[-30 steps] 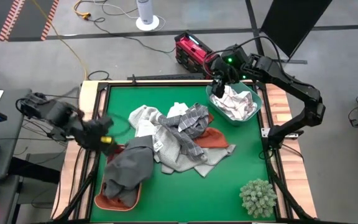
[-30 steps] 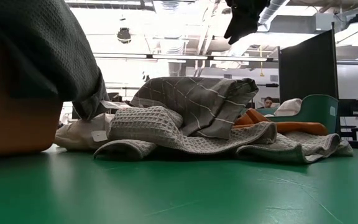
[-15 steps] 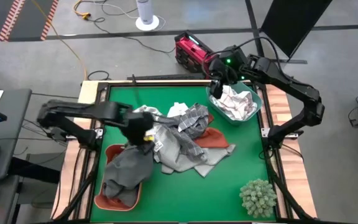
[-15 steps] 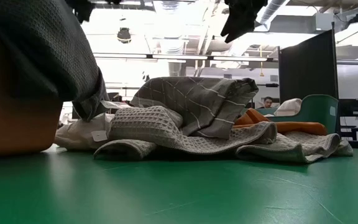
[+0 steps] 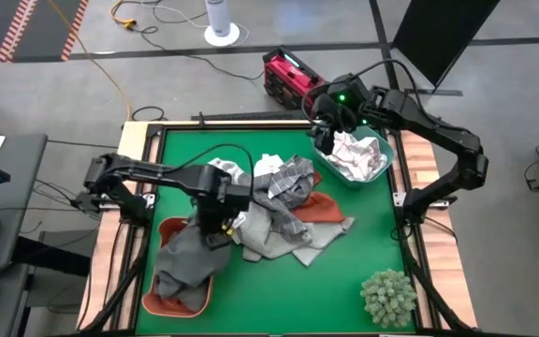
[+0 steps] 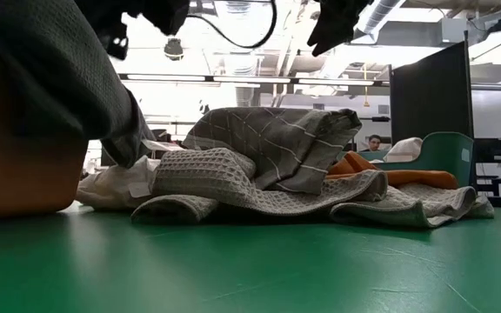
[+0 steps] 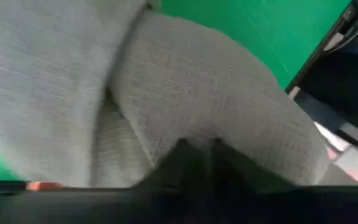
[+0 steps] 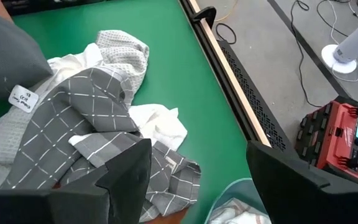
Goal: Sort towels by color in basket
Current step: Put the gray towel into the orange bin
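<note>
Left tool (image 5: 215,225) presses into the plain grey towel (image 5: 190,257) draped over the orange basket (image 5: 168,306); its grip can't be made out. Right tool (image 5: 326,126) hangs wide apart over the teal basket (image 5: 382,168) of white towels (image 5: 356,154).

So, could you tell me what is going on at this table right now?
A two-armed robot is sorting cloth towels by colour. The left pincer is down on the plain grey waffle towel that drapes over the rust-orange basket. The right pincer hovers open over the teal basket of white towels. A mixed towel pile lies on the green table.
</note>
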Controlling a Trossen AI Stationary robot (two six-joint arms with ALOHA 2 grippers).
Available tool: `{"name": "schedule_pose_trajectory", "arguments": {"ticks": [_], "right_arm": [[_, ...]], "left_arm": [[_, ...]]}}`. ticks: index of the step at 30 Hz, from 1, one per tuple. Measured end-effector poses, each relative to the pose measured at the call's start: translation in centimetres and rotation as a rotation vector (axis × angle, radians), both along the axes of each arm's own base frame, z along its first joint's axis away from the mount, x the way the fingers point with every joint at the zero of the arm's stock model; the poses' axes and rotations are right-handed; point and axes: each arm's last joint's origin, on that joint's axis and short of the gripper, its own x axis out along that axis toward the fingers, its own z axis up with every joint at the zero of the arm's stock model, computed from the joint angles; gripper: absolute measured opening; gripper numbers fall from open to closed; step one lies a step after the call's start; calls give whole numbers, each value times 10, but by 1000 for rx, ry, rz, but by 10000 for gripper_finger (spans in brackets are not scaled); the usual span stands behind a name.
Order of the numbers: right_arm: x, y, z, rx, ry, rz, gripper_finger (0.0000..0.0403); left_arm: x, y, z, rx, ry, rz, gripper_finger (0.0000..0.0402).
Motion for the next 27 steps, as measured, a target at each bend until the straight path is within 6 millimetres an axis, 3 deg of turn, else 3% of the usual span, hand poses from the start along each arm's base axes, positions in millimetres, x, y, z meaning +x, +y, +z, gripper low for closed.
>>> {"name": "schedule_pose_trajectory", "arguments": {"ticks": [1, 4, 10, 14, 16, 21, 27], "right_arm": [[0, 0, 0, 0, 0, 0, 290], [-1, -2, 0, -6, 2, -1, 290], [-3, -6, 0, -8, 3, -17, 290], [-4, -9, 0, -8, 3, -26, 290], [-4, -9, 0, -9, 3, -27, 290], [-3, -10, 0, -11, -3, -27, 290], [-3, -9, 0, 0, -7, -36, 290]], "left_arm": [[0, 1, 5, 13, -17, -9, 23], [-5, 6, 28, 2, -83, -8, 6], [-46, 8, 73, -280, -166, 9, 1], [-65, 9, 82, -205, -165, 88, 1], [-64, 10, 82, -185, -167, 119, 5], [-56, 11, 79, -186, -152, 175, 50], [-54, 14, 72, -114, -120, 191, 151]]}}
